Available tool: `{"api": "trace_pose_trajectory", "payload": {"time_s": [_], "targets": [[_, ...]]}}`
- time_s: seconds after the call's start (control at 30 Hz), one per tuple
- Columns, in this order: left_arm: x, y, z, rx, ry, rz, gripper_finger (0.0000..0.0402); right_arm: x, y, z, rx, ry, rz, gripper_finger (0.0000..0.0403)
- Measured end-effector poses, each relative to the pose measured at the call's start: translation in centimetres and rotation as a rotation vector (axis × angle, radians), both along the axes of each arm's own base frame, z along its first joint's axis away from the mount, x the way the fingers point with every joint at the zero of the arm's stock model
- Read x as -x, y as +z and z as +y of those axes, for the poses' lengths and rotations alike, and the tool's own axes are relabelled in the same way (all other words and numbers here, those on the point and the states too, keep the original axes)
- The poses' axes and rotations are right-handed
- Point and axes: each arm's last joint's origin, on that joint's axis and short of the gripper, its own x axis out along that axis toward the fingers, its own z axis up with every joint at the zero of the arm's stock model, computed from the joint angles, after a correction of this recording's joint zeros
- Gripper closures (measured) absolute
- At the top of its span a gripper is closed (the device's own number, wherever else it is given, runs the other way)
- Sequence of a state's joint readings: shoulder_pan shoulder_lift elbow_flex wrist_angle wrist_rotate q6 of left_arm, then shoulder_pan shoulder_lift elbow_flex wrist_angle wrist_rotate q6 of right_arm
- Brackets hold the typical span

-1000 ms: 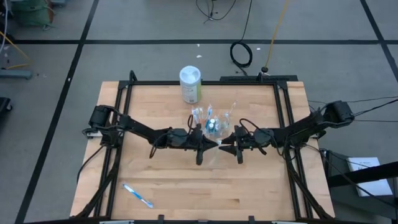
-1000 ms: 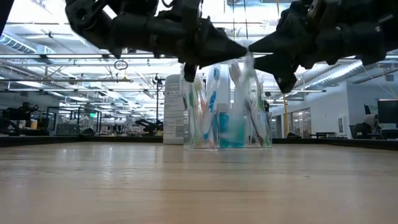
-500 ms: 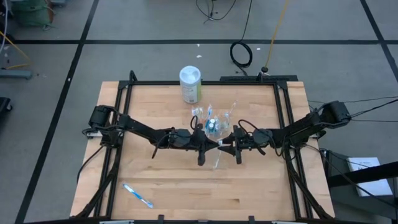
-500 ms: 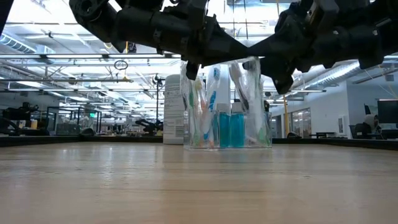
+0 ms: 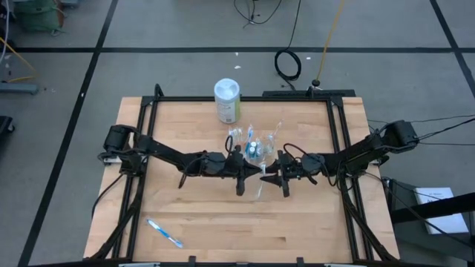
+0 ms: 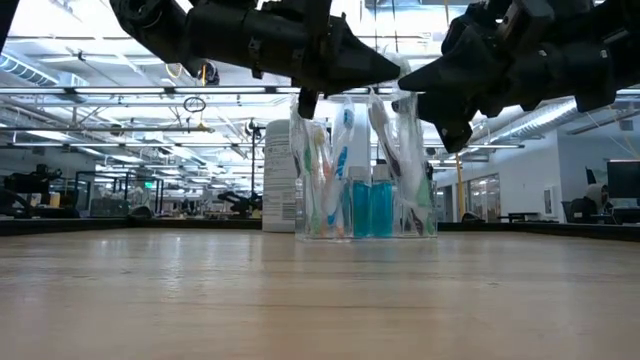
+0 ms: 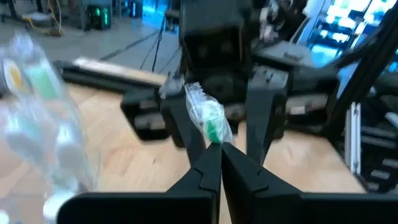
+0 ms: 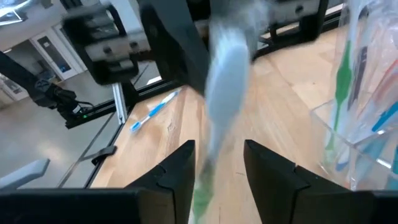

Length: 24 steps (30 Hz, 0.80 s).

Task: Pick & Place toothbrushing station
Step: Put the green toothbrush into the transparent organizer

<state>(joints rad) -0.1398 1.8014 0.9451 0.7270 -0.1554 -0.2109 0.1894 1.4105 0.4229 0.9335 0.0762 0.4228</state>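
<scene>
Left gripper (image 5: 259,172) fully clenched, tips pinching a wrapped green toothbrush (image 7: 208,119). Right gripper (image 5: 264,179) part-open w/ that brush sitting btwn its fingers (image 8: 174,171). Clear cup (image 6: 366,166) w/ brushes + teal tubes (image 6: 371,207) standing mid-tabletop, toward the far edge.

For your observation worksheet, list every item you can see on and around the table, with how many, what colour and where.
Table: one, light wood, black frame.
Canister: one, white lid, green label, far edge of the table.
Cup: one, clear, mid-table.
Toothbrushes: several, blue, green, white and pink, upright in the cup.
Toothpaste tubes: at least two, teal, in the cup.
Loose toothbrush: one, blue, near-left of the table.
Wrapped toothbrush: one, green, between the two arms.
Left gripper: fingers shut on the wrapped toothbrush.
Right gripper: fingers open around it.
</scene>
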Motion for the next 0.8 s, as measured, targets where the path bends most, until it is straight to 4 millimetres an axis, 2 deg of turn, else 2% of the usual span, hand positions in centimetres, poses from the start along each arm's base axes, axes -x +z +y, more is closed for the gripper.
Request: {"api": "trace_pose_trajectory", "payload": {"time_s": [0.4, 0.53, 0.7, 0.8], "targets": [[0.1, 0.1, -0.5, 0.018, -0.016, 0.001, 0.0395, 0.0, 0.0, 0.0, 0.021, 0.005, -0.007, 0.0388], [0.2, 0.0, -0.6, 0.004, -0.04, 0.017, 0.0375, 0.0, 0.0, 0.0, 0.026, 0.008, -0.004, 0.0386], [0.2, -0.2, -0.7, 0.004, -0.05, 0.033, 0.0321, 0.0, 0.0, 0.0, 0.026, 0.004, -0.006, 0.0382], [1.0, 0.6, -0.8, -0.003, -0.059, 0.098, 0.0292, 0.0, 0.0, 0.0, 0.06, 0.009, -0.011, 0.0392]]}}
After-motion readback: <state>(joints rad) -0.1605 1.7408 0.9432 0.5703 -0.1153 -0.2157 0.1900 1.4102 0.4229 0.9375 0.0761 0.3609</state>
